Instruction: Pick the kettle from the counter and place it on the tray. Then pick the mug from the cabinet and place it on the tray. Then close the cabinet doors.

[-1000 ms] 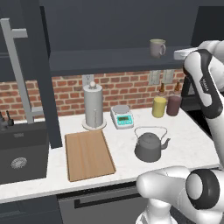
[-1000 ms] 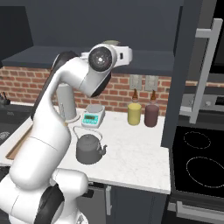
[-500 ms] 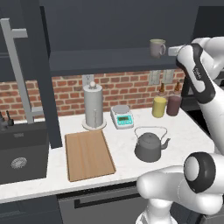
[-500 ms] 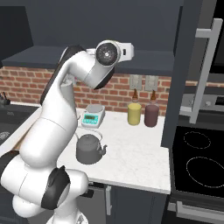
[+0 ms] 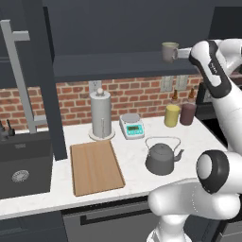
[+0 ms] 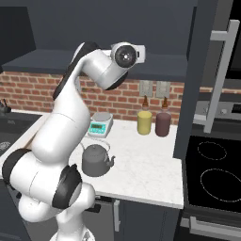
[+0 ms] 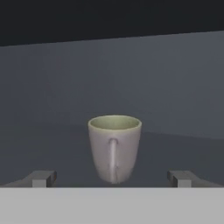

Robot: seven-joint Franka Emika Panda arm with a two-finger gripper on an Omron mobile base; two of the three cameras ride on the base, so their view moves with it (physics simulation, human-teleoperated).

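Observation:
The greyish-beige mug (image 5: 168, 51) stands upright on the dark shelf of the open cabinet (image 5: 118, 66), handle toward my hand. My gripper (image 5: 183, 53) is level with it, just to its right, open. In the hand view the mug (image 7: 114, 146) sits centred ahead of my gripper (image 7: 114, 177), a fingertip (image 7: 43, 177) wide on each side, not touching it. The dark grey kettle (image 5: 160, 159) rests on the white counter (image 5: 137, 151), to the right of the wooden tray (image 5: 94, 165), which has nothing on it. The kettle (image 6: 96, 160) also shows beside my arm.
Both cabinet doors stand open: one at left (image 5: 45, 80), one at right (image 6: 202, 80), each with a silver bar handle. A tall silver cylinder (image 5: 100, 115), a scale (image 5: 131, 125), and yellow (image 5: 172, 115) and maroon (image 5: 187, 114) canisters line the brick wall. Sink (image 5: 21, 163) left, stove (image 6: 216, 174) right.
My hand has risen and reached in toward the mug on the shelf. The gripper has stayed open. Kettle, tray and mug have not moved.

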